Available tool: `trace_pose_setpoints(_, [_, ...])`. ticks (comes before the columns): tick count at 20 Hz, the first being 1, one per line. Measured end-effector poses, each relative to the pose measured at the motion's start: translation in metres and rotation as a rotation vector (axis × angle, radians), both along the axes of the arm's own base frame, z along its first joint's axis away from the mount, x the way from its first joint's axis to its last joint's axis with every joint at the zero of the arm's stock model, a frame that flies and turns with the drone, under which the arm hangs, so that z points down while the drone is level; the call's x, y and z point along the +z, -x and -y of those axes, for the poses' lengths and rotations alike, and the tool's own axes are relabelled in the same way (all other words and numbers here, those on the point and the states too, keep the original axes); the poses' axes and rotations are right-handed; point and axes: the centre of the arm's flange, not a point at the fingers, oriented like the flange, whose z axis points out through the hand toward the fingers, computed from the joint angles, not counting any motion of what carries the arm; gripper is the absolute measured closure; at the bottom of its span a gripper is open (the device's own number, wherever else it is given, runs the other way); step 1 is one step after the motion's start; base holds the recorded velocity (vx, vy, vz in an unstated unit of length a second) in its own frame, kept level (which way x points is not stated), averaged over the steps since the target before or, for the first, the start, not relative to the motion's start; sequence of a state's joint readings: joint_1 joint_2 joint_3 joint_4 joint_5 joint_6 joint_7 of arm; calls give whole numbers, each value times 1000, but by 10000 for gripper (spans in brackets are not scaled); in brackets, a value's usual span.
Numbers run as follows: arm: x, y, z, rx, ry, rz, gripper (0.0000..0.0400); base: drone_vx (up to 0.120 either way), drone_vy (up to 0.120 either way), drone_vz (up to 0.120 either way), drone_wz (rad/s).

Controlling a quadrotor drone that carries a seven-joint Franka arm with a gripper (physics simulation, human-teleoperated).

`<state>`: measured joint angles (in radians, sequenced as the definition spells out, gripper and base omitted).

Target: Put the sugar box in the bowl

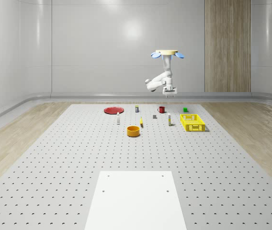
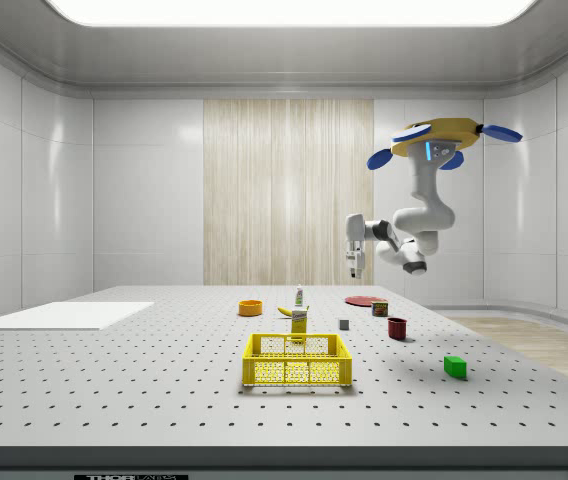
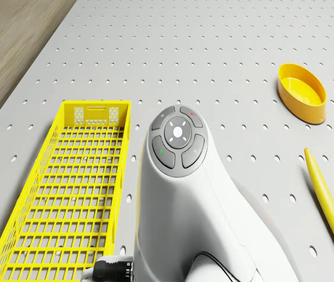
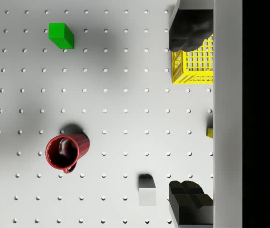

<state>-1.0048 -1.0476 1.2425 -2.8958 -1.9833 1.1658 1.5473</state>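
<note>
Nothing yet has been picked up. The drone [image 1: 167,53] is seen hovering high above the table [image 1: 54,163], near the mug [image 1: 161,109]. The gripper [image 1: 169,92] is held open and empty, pointed down. The sugar box [image 2: 299,321] stands just behind the crate [image 2: 297,361], well apart from the bowl [image 1: 133,131]. Descent, grasp, carry and release are all left.
</note>
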Motion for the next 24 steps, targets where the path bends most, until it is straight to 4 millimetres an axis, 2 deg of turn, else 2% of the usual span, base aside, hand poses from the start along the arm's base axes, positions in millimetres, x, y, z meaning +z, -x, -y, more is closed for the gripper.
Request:
trace_pose_setpoints(6, [0,0,2,-1,25,-1,0,120,-73,-113,0])
trace_pose_setpoints(15, [0,0,4,-1,36,-1,0,120,0,0,0])
trace_pose_setpoints(19, [0,0,4,-1,37,-2,0,120,-90,0,0])
trace_pose_setpoints(24, [0,0,4,-1,38,-2,0,120,0,-112,0])
